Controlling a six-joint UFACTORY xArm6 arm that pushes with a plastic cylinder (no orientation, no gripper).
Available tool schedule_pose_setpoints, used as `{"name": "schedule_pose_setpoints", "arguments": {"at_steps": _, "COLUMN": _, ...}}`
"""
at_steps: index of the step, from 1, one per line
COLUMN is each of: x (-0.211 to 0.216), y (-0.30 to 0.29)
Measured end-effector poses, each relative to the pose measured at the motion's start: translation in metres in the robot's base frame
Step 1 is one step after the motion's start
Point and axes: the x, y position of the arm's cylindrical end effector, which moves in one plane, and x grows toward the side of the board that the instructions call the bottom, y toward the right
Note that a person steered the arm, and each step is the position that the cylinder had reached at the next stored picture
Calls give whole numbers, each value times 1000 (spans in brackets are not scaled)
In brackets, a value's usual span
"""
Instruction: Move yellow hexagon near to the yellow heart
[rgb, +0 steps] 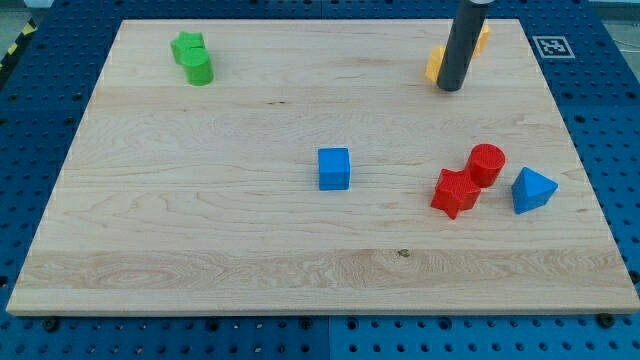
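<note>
You have no jaws to open or close here, only my tip (450, 88), which sits at the view's top right, touching or just beside a yellow block (435, 65), with a second yellow block (482, 38) peeking out behind the rod. The rod hides both shapes, so you cannot tell hexagon from heart. Push blind and you may shove the wrong block, or drive one off the board's (300, 270) top edge nearby.

The dark rod (462, 40) ran out of the view's top edge, so its upper part was cut off. It stood in front of two yellow blocks: one (434, 66) showed only a sliver at the rod's left, the other (482, 38) only a sliver at its right. Neither shape could be made out. The tip (450, 88) hid whether it touched them.
</note>
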Motion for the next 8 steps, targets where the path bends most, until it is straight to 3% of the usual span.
{"name": "schedule_pose_setpoints", "arguments": {"at_steps": 2, "x": -27, "y": -53}}
{"name": "schedule_pose_setpoints", "arguments": {"at_steps": 4, "x": -40, "y": 6}}
{"name": "schedule_pose_setpoints", "arguments": {"at_steps": 6, "x": -5, "y": -10}}
{"name": "schedule_pose_setpoints", "arguments": {"at_steps": 7, "x": 8, "y": 13}}
{"name": "schedule_pose_setpoints", "arguments": {"at_steps": 8, "x": -7, "y": 26}}
